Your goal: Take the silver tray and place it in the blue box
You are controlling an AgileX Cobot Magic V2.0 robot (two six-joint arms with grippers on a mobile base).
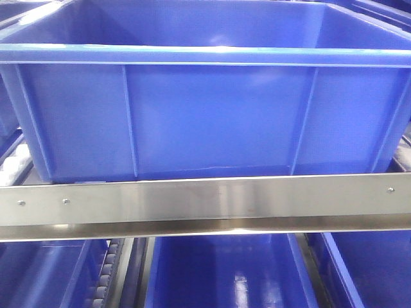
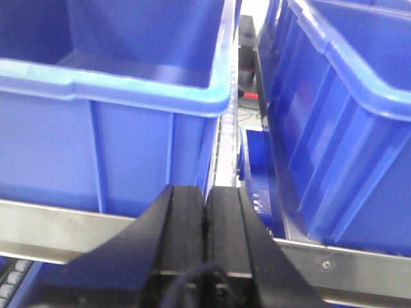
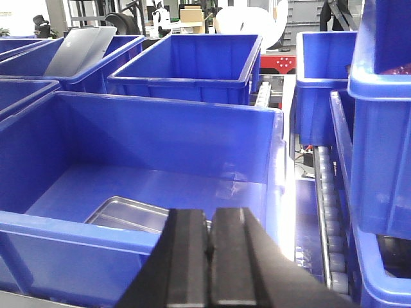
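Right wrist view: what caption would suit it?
Silver tray lying inside the blue box, seen over the closed right hand.

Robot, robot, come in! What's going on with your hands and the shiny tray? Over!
Left gripper shut, empty. Right gripper shut, empty. Silver tray lying flat in blue box. Nothing in the way.

Steel rail (image 1: 205,202) across front, roller conveyor (image 3: 329,212) at right, dull grey tray (image 3: 80,46) leaning in far crate (image 3: 96,70).
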